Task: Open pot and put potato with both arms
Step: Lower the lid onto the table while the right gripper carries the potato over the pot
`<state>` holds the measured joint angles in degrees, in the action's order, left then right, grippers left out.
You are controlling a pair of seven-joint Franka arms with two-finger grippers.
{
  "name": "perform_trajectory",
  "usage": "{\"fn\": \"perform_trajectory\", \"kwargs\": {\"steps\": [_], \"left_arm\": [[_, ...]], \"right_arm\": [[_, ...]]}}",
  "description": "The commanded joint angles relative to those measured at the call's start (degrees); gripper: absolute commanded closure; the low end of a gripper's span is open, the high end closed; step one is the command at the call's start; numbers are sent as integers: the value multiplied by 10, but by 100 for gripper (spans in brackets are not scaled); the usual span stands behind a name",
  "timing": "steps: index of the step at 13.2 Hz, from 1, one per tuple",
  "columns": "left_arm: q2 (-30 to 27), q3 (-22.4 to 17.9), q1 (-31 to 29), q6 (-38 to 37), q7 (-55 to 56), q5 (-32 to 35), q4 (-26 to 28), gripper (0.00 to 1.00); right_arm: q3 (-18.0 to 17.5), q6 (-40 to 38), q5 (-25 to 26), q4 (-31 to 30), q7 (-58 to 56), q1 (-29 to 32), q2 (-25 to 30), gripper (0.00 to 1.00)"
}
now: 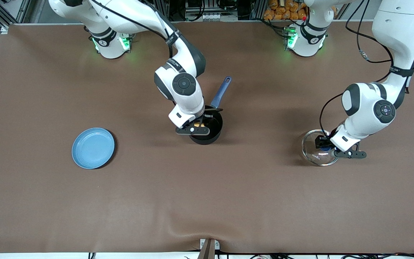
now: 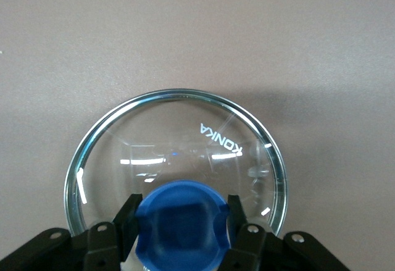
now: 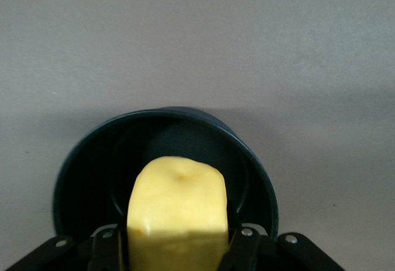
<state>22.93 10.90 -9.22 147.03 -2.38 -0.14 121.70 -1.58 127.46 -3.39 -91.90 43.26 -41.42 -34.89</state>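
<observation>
Pot (image 1: 212,135) sits near the middle of the brown table (image 1: 207,201), black and round, with its long blue handle (image 1: 221,91) pointing toward the robots' bases. Its top is off, so its mouth is open. Right gripper (image 1: 200,126) hangs just over that open mouth, and its two fingers are squeezed tight on the yellow potato (image 3: 178,212). In the right wrist view the potato is right above the dark inside of the pot, which looks to have nothing else in it.

Glass lid (image 1: 314,151) hangs just over the table toward the left arm's end, well apart from the pot. Left gripper (image 2: 181,212) holds it, with its fingers (image 2: 128,218) pressed on both sides of the blue knob (image 2: 179,225).

A flat light-blue plate (image 1: 93,148) rests toward the right arm's end of the table, with nothing on it
</observation>
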Motion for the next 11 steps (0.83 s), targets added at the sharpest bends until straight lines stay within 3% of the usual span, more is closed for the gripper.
{"fn": "perform_trajectory", "kwargs": {"steps": [1,2,3,4,9,11], "left_arm": [[2,6,-7,20,-17,-15,6,100],[5,6,-6,22,-17,-16,6,81],[6,6,-6,22,-16,-16,6,49],[6,6,-6,22,-15,-16,5,2],[-29,7,-5,14,5,-18,-8,0],[-57,7,-5,-3,8,-19,-20,0]], "right_arm": [[7,23,5,14,23,-14,-24,100],[8,39,5,14,32,-19,-34,100],[9,57,5,13,32,-23,-45,100],[10,69,6,11,34,-24,-54,100],[10,88,11,1,34,-24,-70,98],[10,89,11,1,37,-24,-73,69]]}}
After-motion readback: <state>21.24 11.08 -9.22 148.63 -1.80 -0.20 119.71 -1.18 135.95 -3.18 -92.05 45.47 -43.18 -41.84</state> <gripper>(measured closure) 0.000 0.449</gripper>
